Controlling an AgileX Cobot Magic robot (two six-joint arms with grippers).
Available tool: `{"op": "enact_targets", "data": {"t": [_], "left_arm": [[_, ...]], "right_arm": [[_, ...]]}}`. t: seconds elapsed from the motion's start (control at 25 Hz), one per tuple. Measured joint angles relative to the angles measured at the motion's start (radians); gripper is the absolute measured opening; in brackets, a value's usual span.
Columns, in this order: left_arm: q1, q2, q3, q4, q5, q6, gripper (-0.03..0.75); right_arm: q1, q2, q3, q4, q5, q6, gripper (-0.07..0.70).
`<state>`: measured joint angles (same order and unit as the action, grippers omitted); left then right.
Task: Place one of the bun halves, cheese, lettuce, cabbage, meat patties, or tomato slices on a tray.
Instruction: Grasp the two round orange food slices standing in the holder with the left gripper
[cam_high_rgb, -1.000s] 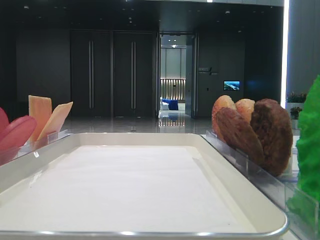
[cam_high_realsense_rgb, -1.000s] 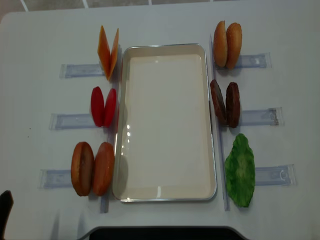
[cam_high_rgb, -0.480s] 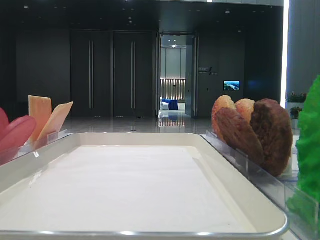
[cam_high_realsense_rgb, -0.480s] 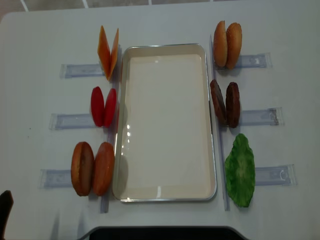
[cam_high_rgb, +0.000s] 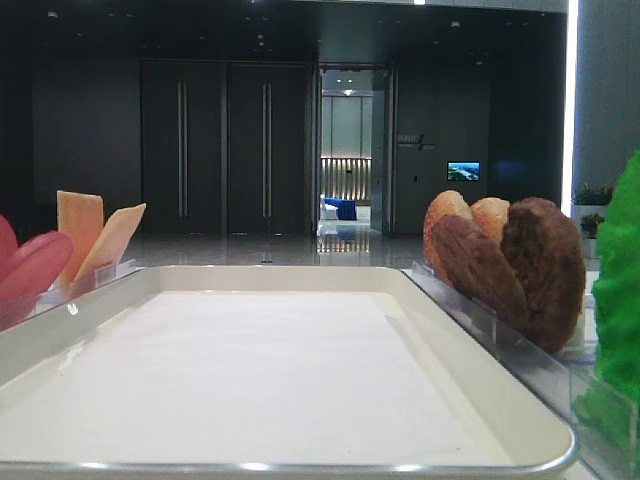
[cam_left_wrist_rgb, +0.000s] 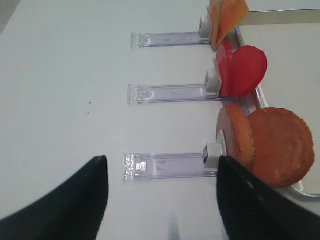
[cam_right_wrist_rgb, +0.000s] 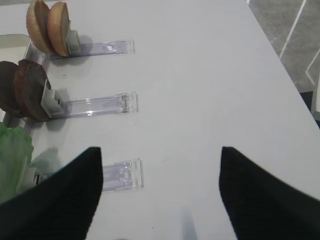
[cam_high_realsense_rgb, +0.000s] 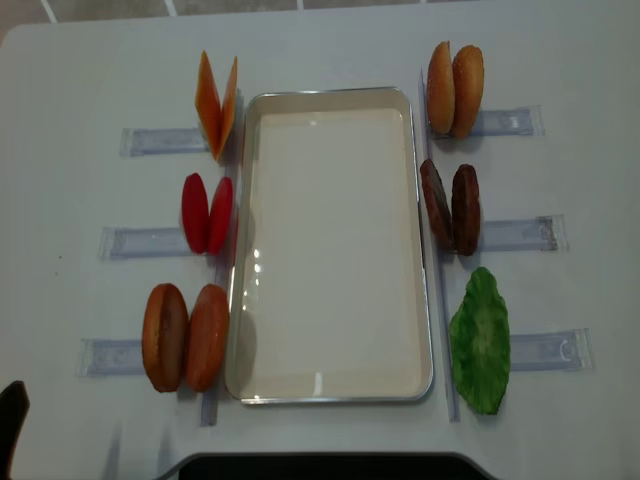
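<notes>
A pale grey-white table (cam_high_realsense_rgb: 320, 50) is seen from above, with the tray (cam_high_realsense_rgb: 330, 97) as landmark at its middle: cream-white, rectangular, round-cornered, shiny-rimmed and lined with white paper, nothing lying in it.

Left of the tray, three pairs are stood on edge in clear plastic holders (cam_high_realsense_rgb: 160, 140): thin orange cheese (cam_high_realsense_rgb: 217, 105) slices splayed in a V at the far end, glossy red tomato slices (cam_high_realsense_rgb: 207, 214) at the middle, and two golden-brown bun halves (cam_high_realsense_rgb: 185, 337) at the near end. Right of the tray are found a second pair of buns (cam_high_realsense_rgb: 455, 88) at the far end, the dark, rough meat patties (cam_high_realsense_rgb: 451, 208) at the middle, and a crinkled green lettuce (cam_high_realsense_rgb: 480, 341) leaf at the near end.

Only in the low exterior view is a dark hall with tall double doors (cam_high_rgb: 222, 150) and a lit corridor shown beyond the tray.

Only in the wrist views are the pincers plainly shown. The left gripper (cam_left_wrist_rgb: 162, 200) is seen as two dark fingers spread wide over a holder left of the tray, nothing between them. The right gripper (cam_right_wrist_rgb: 160, 192) is likewise spread wide over a holder right of the tray, with nothing held.
</notes>
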<state>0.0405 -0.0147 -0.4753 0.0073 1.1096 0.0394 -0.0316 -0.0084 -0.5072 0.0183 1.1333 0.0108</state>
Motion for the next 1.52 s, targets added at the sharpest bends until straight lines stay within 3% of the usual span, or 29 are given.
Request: {"op": "enact_targets", "data": {"t": [0.24,0.48,1.08,1.52], "left_arm": [[0.000,0.000,-0.010,-0.007,0.017,-0.016,0.515],[0.000,0.136,-0.036,-0.013,0.140,-0.122,0.515],[0.000,0.738,-0.061,-0.025,0.120,-0.121,0.515],[0.000,1.076,-0.324,-0.028,0.088,-0.115,0.515]], "right_arm": [[0.000,0.000,0.000,0.000,0.000,0.000,0.472],[0.000,0.000,0.000,0.000,0.000,0.000,0.472],[0.000,0.000,0.000,0.000,0.000,0.000,0.472],[0.000,0.000,0.000,0.000,0.000,0.000,0.472]]}}
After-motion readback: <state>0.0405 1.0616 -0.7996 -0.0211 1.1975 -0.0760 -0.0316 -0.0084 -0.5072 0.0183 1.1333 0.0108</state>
